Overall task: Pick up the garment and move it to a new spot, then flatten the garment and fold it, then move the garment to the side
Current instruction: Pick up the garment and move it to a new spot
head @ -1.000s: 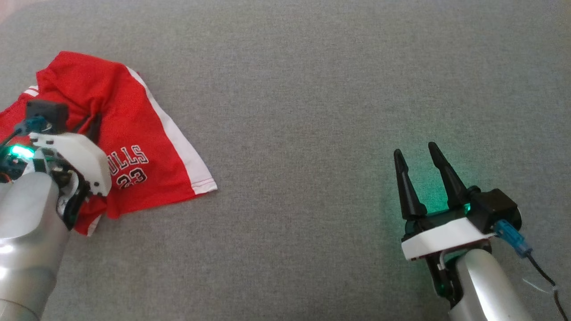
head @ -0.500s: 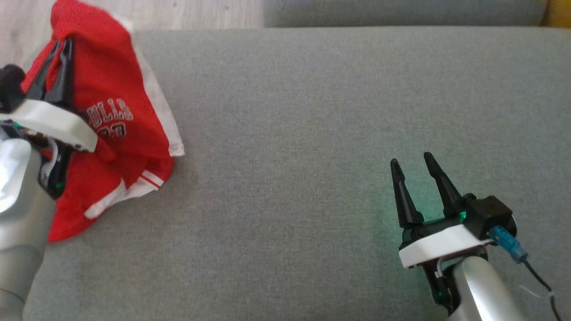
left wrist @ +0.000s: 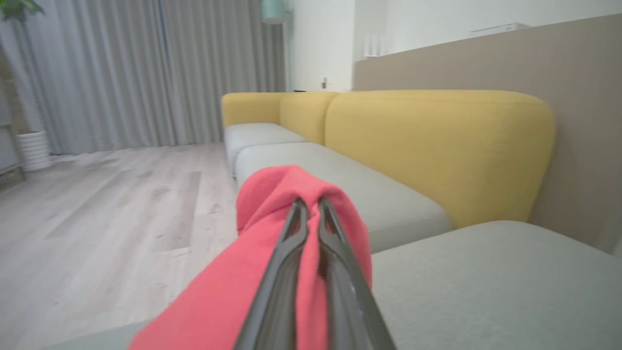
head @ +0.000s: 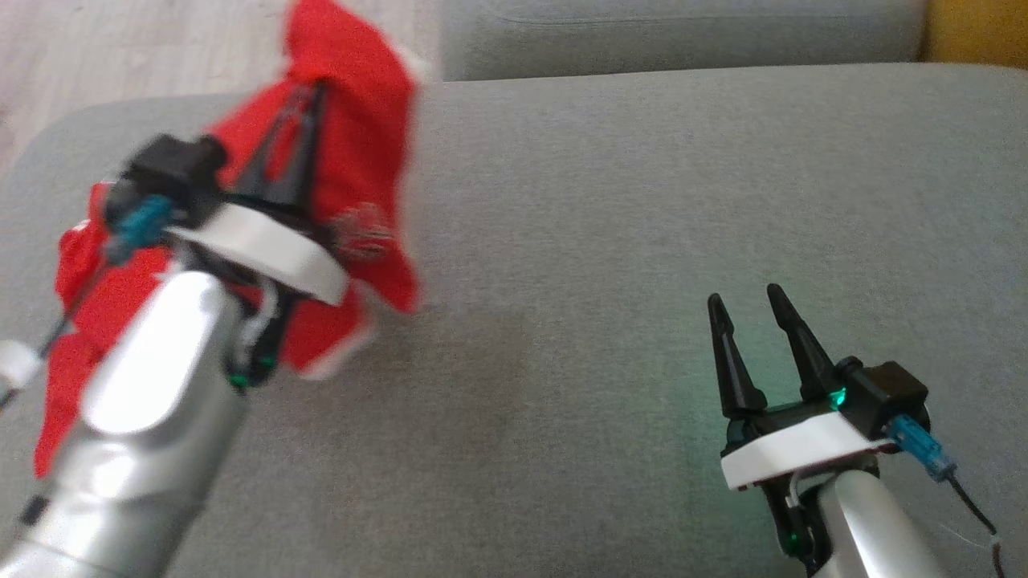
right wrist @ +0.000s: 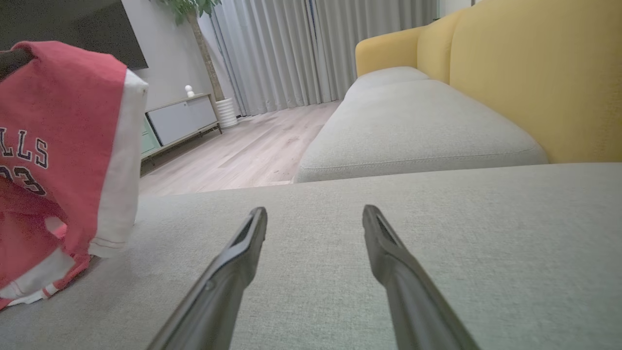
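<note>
The garment (head: 361,152) is a pair of red shorts with white side stripes and dark lettering. It hangs lifted above the left part of the grey sofa cushion (head: 610,241), blurred by motion. My left gripper (head: 309,96) is shut on a bunched fold of it, seen in the left wrist view as red cloth (left wrist: 272,194) draped over both fingers. The right wrist view has the garment (right wrist: 63,121) hanging at far left, its lower hem near the cushion. My right gripper (head: 747,297) stands open low at the right, nothing between its fingers (right wrist: 243,233).
The grey cushion (right wrist: 437,243) spreads wide between the two arms. A second grey seat (right wrist: 413,126) lies beyond it, with yellow backrests (left wrist: 437,146) at the right. Wooden floor (left wrist: 97,218), curtains and a low cabinet (right wrist: 180,119) lie past the sofa's left edge.
My left arm has lifted the garment off the cushion and carried it up and rightward. The head camera tilted up, showing the sofa's far edge. The right gripper stays put, open.
</note>
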